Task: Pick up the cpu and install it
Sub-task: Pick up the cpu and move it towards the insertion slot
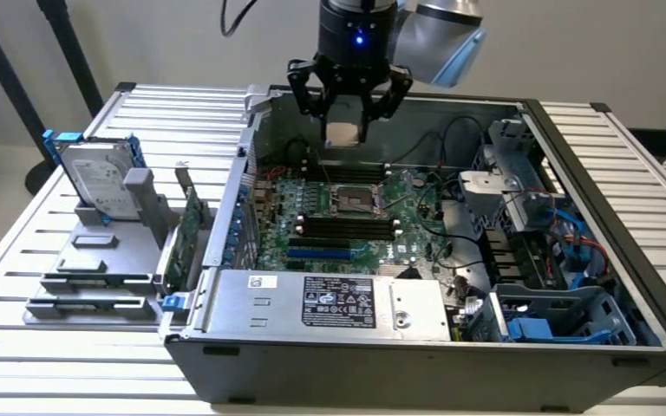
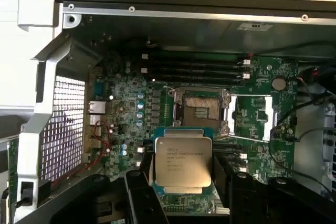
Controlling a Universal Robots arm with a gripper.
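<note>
Claw (image 1: 350,117) hung over the open case (image 1: 426,347), and we read it as closed on the cpu (image 2: 182,163): jaws stood fairly wide but pinched the chip by two opposite edges, black fingers (image 2: 137,187) on either side, silver lid toward the wrist camera. Cpu was in the air, well above the board and touching nothing but the claw. In the wrist view the socket (image 2: 201,111) showed beside the chip's edge, not under it, so we judged the chip was not yet lined up; the socket looked bare, with a metal frame (image 2: 253,116) flipped open next to it. Risks as we saw them: the grip was on thin edges only, so a jolt could tilt the chip or let it slip, and a drop from there would land on the board or on the socket contacts. If the chip went down off-centre or turned the wrong way, its corners would miss the socket walls and we'd expect bent contacts; we could not tell the corner mark or notches from these views. A tilted chip would seat one edge first, with the same damage. The fingers stuck out past the chip, so we thought they could catch the socket rim, the open frame or the memory slots (image 2: 194,66) close by. Dark cables (image 1: 463,130) hung inside the case near the arm's path and might snag. Hard drive (image 1: 96,178) sat on the tabletop (image 1: 32,269), well apart and no concern.
</note>
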